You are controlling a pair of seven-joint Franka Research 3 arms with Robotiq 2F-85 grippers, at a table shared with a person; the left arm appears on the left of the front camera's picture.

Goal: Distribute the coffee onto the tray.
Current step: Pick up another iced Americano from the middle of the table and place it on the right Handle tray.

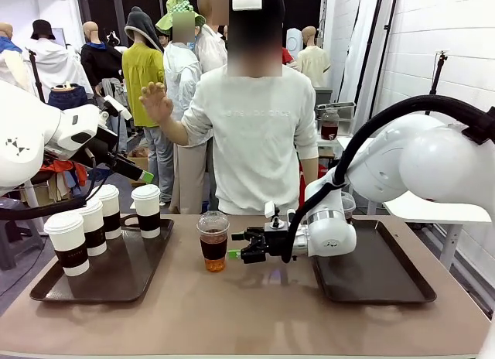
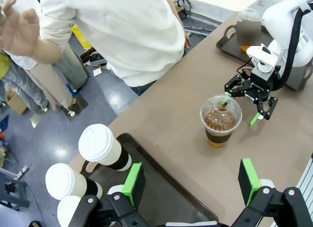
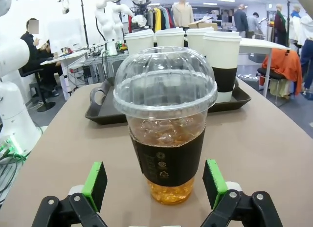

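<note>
The bench (image 1: 255, 312) ran across the lower half of the front view, brown and flat, with the person (image 1: 255, 135) in a pale sweatshirt standing at its far edge in the middle of the frame, one hand (image 1: 157, 102) raised at upper left of centre.

Two dark trays lay on the bench. The left tray (image 1: 116, 285) sat at lower left and carried four white paper cups (image 1: 68, 243) with white lids and dark sleeves, three along its left side and one at its far right. The right tray (image 1: 387, 282) sat at lower right, its near part bare; my right arm crossed above its left edge.

A clear dome-lidded cup (image 1: 213, 241) of amber iced coffee stood upright on the bare bench between the two trays, apart from both. In the right wrist view this cup (image 3: 166, 129) stood in the centre of the frame, with the paper cups on their tray behind it.

My right gripper (image 1: 236, 249) lay level just right of that cup in the front view, pointing at it, its fingers spread wide. In the right wrist view the green pads (image 3: 95, 183) stood on either side of the cup's base, not touching it.

My left gripper (image 2: 191, 183) hung above the near edge of the left tray, at the bottom of the left wrist view, its fingers spread wide with nothing between them.
</note>
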